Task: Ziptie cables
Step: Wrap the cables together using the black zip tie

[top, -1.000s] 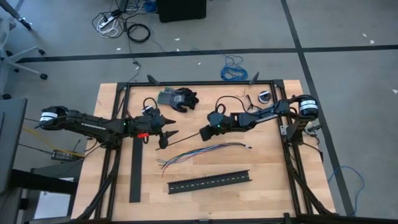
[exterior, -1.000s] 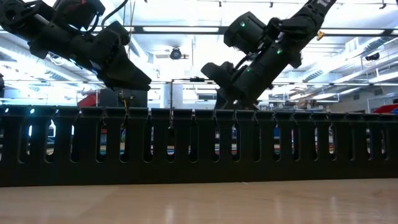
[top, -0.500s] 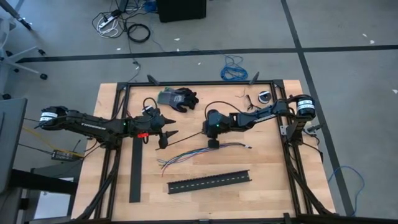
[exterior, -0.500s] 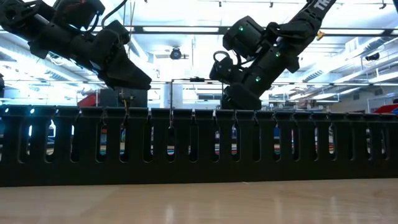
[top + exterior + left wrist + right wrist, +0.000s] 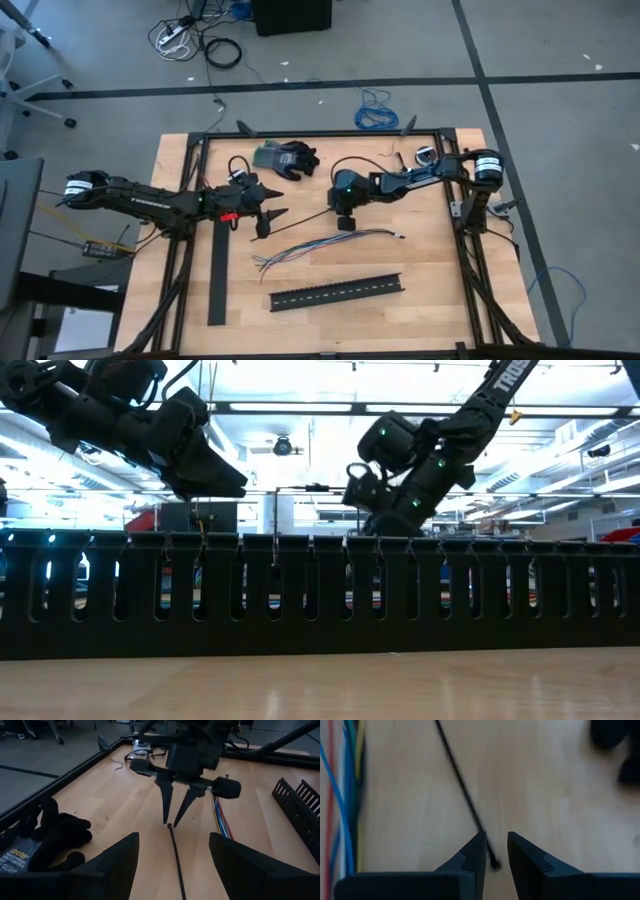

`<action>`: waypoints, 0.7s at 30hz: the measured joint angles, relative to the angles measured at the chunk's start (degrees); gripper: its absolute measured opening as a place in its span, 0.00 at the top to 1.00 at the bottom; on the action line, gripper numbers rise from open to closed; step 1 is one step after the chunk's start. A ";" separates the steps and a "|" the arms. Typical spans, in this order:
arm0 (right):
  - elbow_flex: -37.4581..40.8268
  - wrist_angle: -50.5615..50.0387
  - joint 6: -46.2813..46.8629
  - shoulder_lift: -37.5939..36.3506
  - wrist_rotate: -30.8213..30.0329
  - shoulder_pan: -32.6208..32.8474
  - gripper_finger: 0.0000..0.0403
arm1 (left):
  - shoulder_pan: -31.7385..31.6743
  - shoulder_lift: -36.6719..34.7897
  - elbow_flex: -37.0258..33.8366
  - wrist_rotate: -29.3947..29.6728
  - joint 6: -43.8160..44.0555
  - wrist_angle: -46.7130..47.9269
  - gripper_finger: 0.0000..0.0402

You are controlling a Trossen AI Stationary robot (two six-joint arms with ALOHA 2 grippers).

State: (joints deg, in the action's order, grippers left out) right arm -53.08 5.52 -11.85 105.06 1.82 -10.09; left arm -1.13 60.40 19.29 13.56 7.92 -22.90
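A wooden table (image 5: 440,270) fills the frame's centre. The left gripper (image 5: 268,214), mid-left, jaws wide, waits. The right gripper (image 5: 170,817), jaws narrowly parted, straddles a zip tie's (image 5: 175,855) tip, likely to pinch it. The cables (image 5: 325,243) lie just below, untied.

The floor (image 5: 560,40) around the table was grey, crossed by dark lines (image 5: 300,88) that ran past the far side of both claws. Beyond the claws, a dark box (image 5: 291,15) stood on the floor, with tangled white cords (image 5: 178,38) and a looped black cord (image 5: 223,52) beside it. A coiled blue cable (image 5: 376,110) lay just off the table's far edge. In the level view, long ceiling lights (image 5: 300,422) and beams (image 5: 420,406) hung above the claws in a bright, wide room.
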 joint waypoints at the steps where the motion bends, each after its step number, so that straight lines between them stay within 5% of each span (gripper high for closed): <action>1: -0.10 1.39 -0.30 0.94 0.12 0.02 0.81 | 0.00 0.00 0.00 0.01 -0.02 -0.03 0.41; 10: -0.31 3.98 -0.47 5.09 -0.05 0.09 0.83 | 0.00 0.02 0.00 0.30 -0.13 0.73 0.41; 15: -0.31 3.44 -0.51 5.15 -0.03 0.76 0.97 | 0.00 0.01 0.00 0.33 -0.15 1.22 0.41; 21: -0.25 2.91 -0.32 4.55 0.29 1.53 1.00 | 0.00 0.02 0.00 0.85 -0.15 1.25 0.41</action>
State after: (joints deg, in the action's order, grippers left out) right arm -53.33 8.43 -12.16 109.61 2.10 -8.56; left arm -1.13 60.42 19.29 14.41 7.77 -21.65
